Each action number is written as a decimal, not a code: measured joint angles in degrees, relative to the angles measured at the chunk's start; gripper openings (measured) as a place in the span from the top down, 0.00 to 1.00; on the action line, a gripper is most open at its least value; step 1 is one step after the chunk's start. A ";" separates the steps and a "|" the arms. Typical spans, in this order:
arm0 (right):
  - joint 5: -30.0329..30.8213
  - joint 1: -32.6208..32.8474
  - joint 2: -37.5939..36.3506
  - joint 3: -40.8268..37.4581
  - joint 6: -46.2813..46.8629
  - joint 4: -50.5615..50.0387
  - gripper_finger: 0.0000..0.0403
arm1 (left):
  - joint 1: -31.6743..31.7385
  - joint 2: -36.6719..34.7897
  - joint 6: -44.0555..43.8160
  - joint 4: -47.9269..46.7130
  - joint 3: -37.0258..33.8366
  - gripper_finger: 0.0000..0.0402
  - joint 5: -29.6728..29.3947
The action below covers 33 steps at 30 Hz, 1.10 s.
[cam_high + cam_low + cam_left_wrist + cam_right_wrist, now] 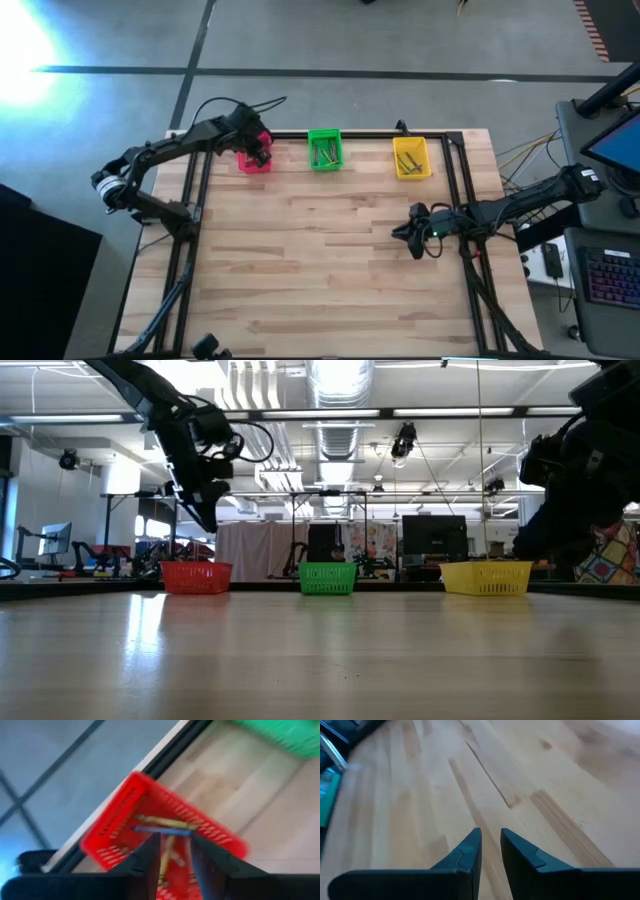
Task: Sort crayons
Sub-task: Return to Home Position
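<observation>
My left end effector [258, 153], upper left, hangs over the red mesh-plastic basket [107, 830] of thin stick crayons [167, 822], slightly open, empty; right end effector [410, 238], mid-right above the planked wood worktop [330, 260], same.

The left gripper [258, 148] is poised directly above the red bin [247, 165], raised clear of it, with its fingers pointed down and narrowly parted. The right gripper [408, 232] is kept well apart from that bin, its arm outstretched and its fingers slightly parted.
</observation>
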 joint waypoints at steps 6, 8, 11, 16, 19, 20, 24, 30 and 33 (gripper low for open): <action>0.44 0.00 -0.01 4.00 -2.73 0.28 0.84 | -3.68 -7.22 -2.46 4.25 -4.23 0.76 6.38; 1.97 0.02 0.49 5.26 -3.49 0.61 0.84 | -6.50 -11.97 -4.32 9.25 -8.80 0.76 8.96; 2.99 0.04 2.29 5.72 -3.45 0.55 0.84 | -13.71 -19.86 -8.39 20.97 -18.99 0.78 12.26; 2.96 0.68 8.15 4.98 -4.25 10.46 0.84 | -28.47 -29.88 -12.87 42.68 -34.64 0.80 11.63; 3.05 0.63 12.20 5.05 -9.07 18.80 0.84 | -35.96 -32.36 -13.03 53.47 -40.17 0.80 11.98; 3.08 0.63 13.47 5.50 -11.20 20.26 0.84 | -38.22 -32.66 -13.15 57.73 -41.42 0.80 12.17; 3.05 0.63 18.19 8.54 -21.96 22.16 0.84 | -45.31 -31.94 -12.45 72.52 -43.59 0.80 12.29; 5.29 0.24 25.00 16.53 -40.70 21.81 0.84 | -47.83 -32.42 -12.35 76.39 -40.65 0.80 12.16; 10.71 -0.06 25.80 23.39 -38.30 17.78 0.84 | -47.64 -34.41 -10.32 68.91 -36.83 0.80 12.20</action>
